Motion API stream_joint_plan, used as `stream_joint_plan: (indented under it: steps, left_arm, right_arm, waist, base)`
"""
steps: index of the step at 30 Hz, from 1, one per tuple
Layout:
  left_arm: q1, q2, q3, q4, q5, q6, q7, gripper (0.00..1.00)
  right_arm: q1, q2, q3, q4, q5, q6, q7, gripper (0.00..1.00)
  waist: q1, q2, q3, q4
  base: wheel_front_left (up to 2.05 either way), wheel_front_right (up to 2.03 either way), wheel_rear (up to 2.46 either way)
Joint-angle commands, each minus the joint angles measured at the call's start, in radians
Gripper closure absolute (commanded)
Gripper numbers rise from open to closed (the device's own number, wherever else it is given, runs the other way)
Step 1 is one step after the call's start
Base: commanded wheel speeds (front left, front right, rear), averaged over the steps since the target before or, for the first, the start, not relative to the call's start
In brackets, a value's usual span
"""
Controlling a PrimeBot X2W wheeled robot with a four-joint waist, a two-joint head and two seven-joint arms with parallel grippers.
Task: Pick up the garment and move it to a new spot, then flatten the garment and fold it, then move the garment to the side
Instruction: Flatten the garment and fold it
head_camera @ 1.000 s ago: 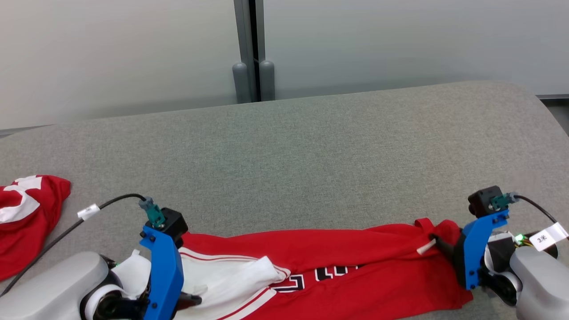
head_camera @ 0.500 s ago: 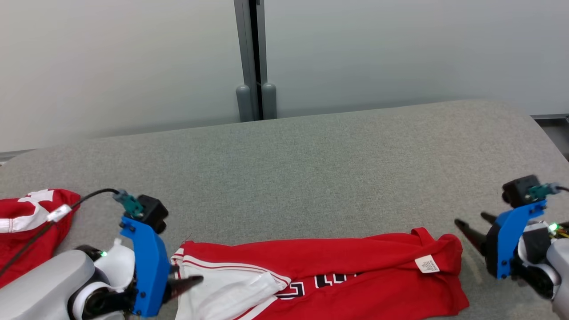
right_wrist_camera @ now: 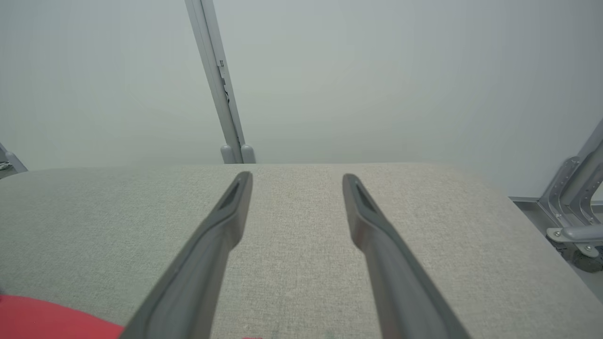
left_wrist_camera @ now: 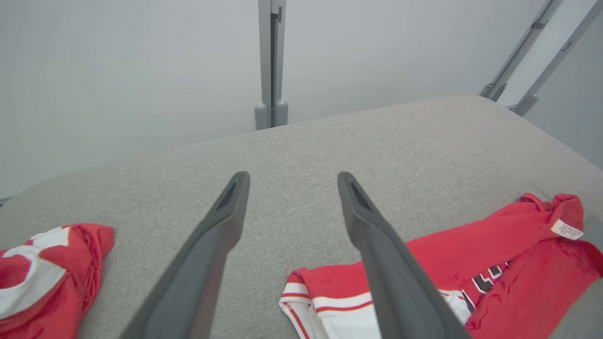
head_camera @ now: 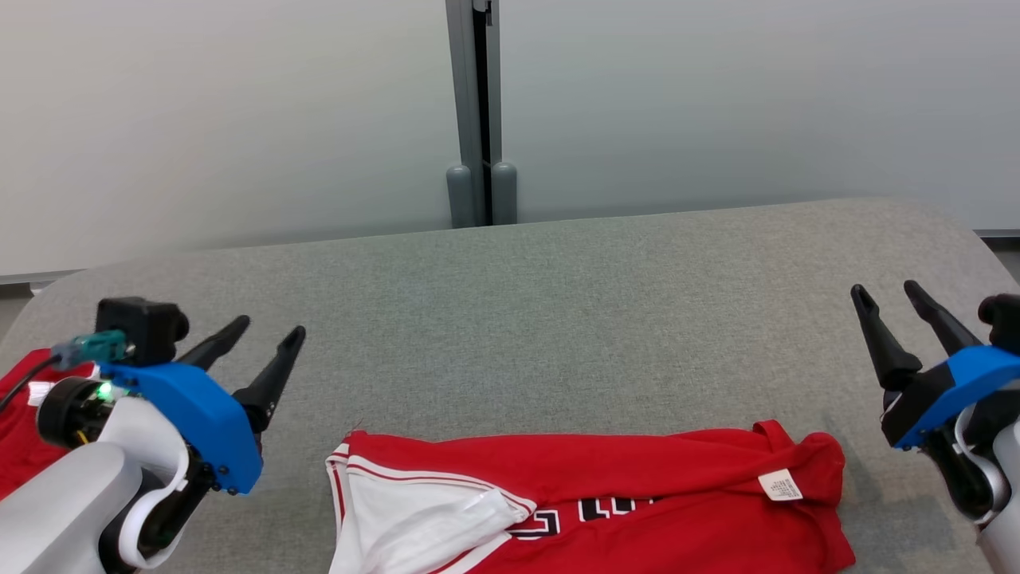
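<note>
Grey padded table [head_camera: 558, 303] takes up most of the scene, with a pale wall and a grey post behind its far edge. Red jersey [head_camera: 606, 486] lies on the near part of the table, centre to right, stretched left to right as a long narrow band. It has a white panel with red stripes at its left end, black letters in the middle, and the collar end bunched at right. Its near edge runs out of the head view, so cannot tell how much lies nearer. Second red and white garment [left_wrist_camera: 47, 268] sits crumpled at the far left of the table, well apart from the jersey. Left gripper [head_camera: 271, 327] hangs above the table just left of the jersey's left end, fingers spread wide, nothing between them, not touching cloth. Right gripper [head_camera: 884, 288] same on the right side, beyond the collar end, jaws wide apart and empty. Small white label [head_camera: 779, 484] shows near the collar, face up

Step, as I judge it: jersey is set down in its spot and flattening is in hand but not done. The cloth looks doubled over and wrinkled, no tidy fold yet. Next move calls for both grippers to come down on the two ends together, pinch one layer only at the far edge, and draw it toward the far side to spread the body flat. Watch for grabbing both layers or dragging the whole band
</note>
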Motion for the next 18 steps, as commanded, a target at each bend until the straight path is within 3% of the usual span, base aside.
stream_joint_plan:
  steps: [1, 10, 15, 18]
  left_arm:
    - [0.022, 0.000, 0.011, 0.003, 0.011, 0.015, -0.027, 0.00]
    - [0.128, -0.016, 0.091, -0.019, 0.043, 0.150, -0.271, 0.00]
    - [0.210, -0.051, 0.167, -0.049, 0.069, 0.213, -0.315, 0.00]
    - [0.274, -0.104, 0.275, -0.079, 0.123, 0.234, -0.318, 0.00]
  right_arm:
    - [0.028, 0.014, -0.017, -0.008, -0.011, 0.000, -0.012, 0.00]
    - [0.177, 0.117, -0.190, -0.108, -0.125, 0.000, -0.050, 0.00]
    - [0.266, 0.167, -0.265, -0.166, -0.172, 0.000, -0.053, 0.00]
    - [0.314, 0.195, -0.296, -0.194, -0.195, 0.000, -0.055, 0.00]
  waist:
    - [0.0000, 0.0000, -0.001, 0.003]
    - [0.0000, 0.0000, -0.007, 0.024]
    - [0.0000, 0.0000, -0.006, 0.030]
    - [0.0000, 0.0000, -0.004, 0.032]
  base:
    - [0.00, 0.00, 0.00]
    - [0.00, 0.00, 0.00]
    - [0.00, 0.00, 0.00]
    - [0.00, 0.00, 0.00]
